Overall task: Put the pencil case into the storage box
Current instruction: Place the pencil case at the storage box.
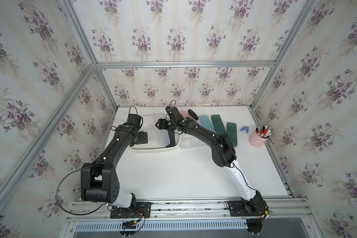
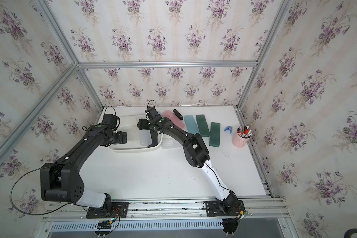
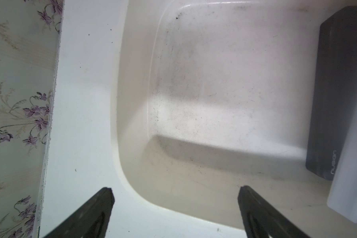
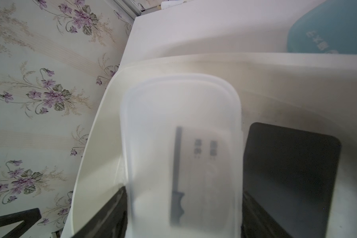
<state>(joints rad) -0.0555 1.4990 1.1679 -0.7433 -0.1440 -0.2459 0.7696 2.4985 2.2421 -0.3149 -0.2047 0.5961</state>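
Clamping the frosted, see-through pencil case (image 4: pixel 181 127) by its long sides, the right hand (image 4: pixel 182 191) holds it low inside the storage box (image 4: pixel 91 134), just beside a black case (image 4: pixel 286 164) — dark shapes show blurred through its lid. The left hand (image 3: pixel 175 190), fingers wide apart and empty, hangs over the box's opposite corner, where the scuffed floor lies bare. The black case reads "nusign" — print on the teal case (image 4: pixel 328 31) beyond the rim is too blurred to read.

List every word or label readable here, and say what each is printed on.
"nusign": on the dark grey pencil case lying in the storage box.
White characters on the light blue pencil case: too blurred to read.
Dark marks seen through the translucent pencil case: too blurred to read.
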